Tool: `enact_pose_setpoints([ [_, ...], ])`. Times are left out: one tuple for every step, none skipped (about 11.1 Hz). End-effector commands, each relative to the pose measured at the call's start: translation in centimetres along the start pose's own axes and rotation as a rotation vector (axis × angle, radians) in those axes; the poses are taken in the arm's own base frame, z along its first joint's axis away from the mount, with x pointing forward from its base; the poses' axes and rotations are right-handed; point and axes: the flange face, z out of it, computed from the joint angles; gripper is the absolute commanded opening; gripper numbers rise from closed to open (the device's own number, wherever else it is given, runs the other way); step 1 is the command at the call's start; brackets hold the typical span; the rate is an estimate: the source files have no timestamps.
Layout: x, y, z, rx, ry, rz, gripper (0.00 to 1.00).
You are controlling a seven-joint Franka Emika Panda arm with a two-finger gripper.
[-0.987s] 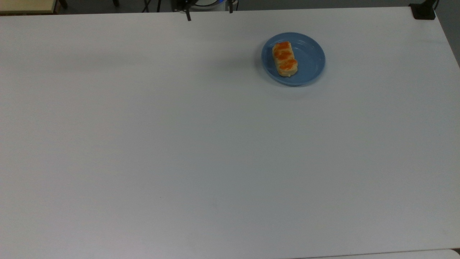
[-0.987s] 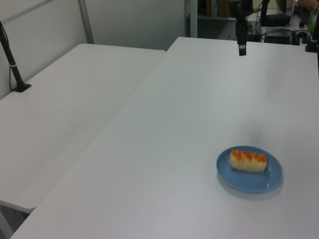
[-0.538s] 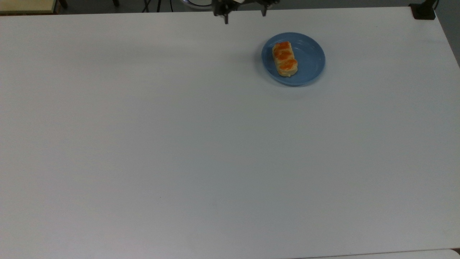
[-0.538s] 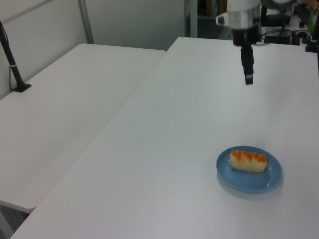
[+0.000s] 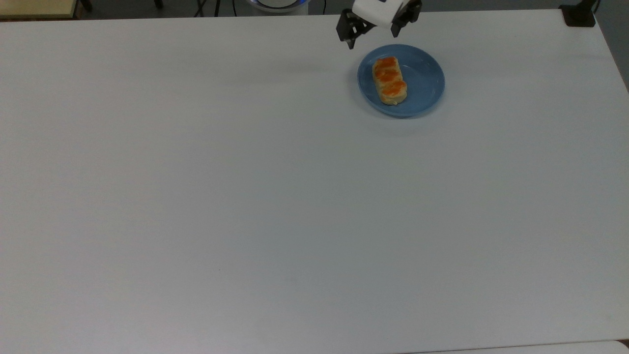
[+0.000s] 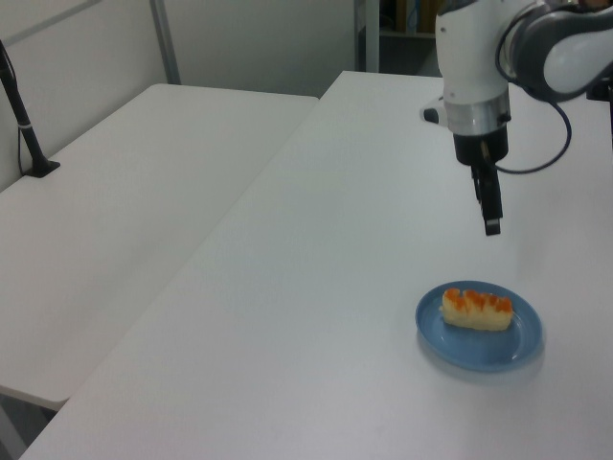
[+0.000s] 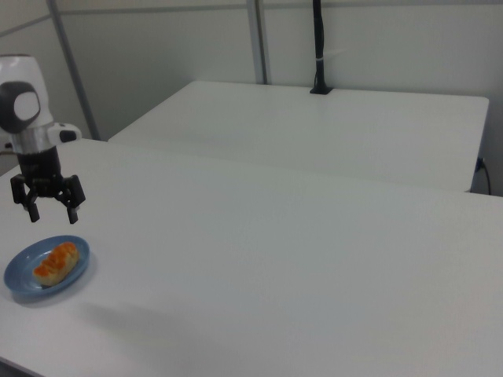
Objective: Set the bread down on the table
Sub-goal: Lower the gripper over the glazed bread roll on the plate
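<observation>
I am hovering my gripper [image 5: 374, 33] above the desk [image 5: 245, 196], its two fingers spread wide and holding nothing. In the top view it is sitting just beyond the top-left rim of the blue plate [image 5: 422, 81]; in the right view it is hanging above the plate, well clear of it. So, as I judge it, nothing of the task is done: I am not yet over the bread [image 5: 389, 80], and the descent, the grasp, the lift and the setting down on the bare desk are all left. The bread is lying on the plate, toward the plate's left half in the top view. It is a small oblong pale-yellow loaf with glossy orange-brown bumps on top, lying flat and looking whole.
</observation>
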Motion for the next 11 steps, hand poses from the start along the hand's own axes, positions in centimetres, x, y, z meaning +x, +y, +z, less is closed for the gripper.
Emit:
enact_pose_setpoints([
  [-0.3, -3.8, 4.9, 0.015, 0.130, -0.038, 1.00],
  [-0.2, -4.3, 5.7, 0.017, 0.150, -0.049, 1.00],
  [0.1, -4.5, 6.3, 0.024, 0.148, -0.054, 1.00],
  [0.2, -4.5, 6.7, 0.024, 0.141, -0.057, 1.00],
  [0.4, -4.6, 7.6, 0.026, 0.126, -0.063, 1.00],
  [0.7, -4.7, 8.0, 0.027, 0.125, -0.067, 0.94],
  [0.9, -4.6, 8.7, 0.021, 0.111, -0.075, 0.89],
  [1.0, -4.5, 9.1, 0.021, 0.105, -0.074, 0.88],
  [1.3, -4.5, 9.6, 0.028, 0.099, -0.075, 0.87],
  [1.7, -4.7, 10.0, 0.034, 0.112, -0.075, 0.86],
  [1.9, -5.3, 10.7, 0.031, 0.117, -0.067, 0.86],
])
